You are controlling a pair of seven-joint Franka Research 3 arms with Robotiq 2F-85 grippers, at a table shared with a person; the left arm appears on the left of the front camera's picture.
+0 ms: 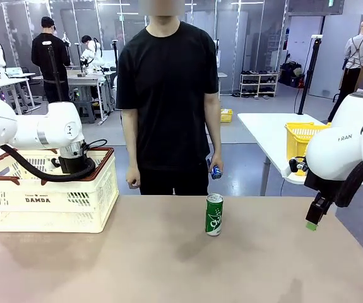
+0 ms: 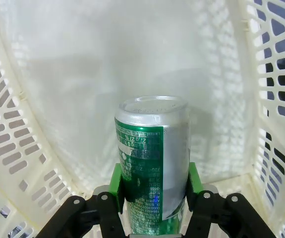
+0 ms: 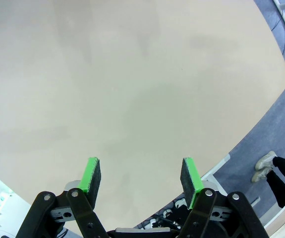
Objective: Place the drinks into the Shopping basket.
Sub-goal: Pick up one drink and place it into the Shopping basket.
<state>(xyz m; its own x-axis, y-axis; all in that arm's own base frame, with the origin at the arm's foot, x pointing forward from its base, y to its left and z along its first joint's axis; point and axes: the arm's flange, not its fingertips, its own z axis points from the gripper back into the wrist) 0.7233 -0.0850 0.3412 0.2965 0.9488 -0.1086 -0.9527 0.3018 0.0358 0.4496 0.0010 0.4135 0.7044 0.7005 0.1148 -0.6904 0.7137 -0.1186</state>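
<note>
- My left arm (image 1: 48,131) reaches down into the Shopping basket (image 1: 48,202). The left jaws are clamped on a green can (image 2: 149,148), with the green pads (image 2: 116,186) pressed against its two sides.
- That can sits inside the basket between the slotted walls, silver end pointing toward the wrist. I cannot tell whether it touches the bottom.
- A second green can (image 1: 214,214) stands upright on the desk (image 1: 168,265), well to the right of the basket.
- Beyond it, farther from the basket, the person's hand (image 1: 213,161) holds a blue can (image 1: 216,171) off the desk.
- The right jaws stand open with nothing between them, above the desk's edge, far right of the basket.
</note>
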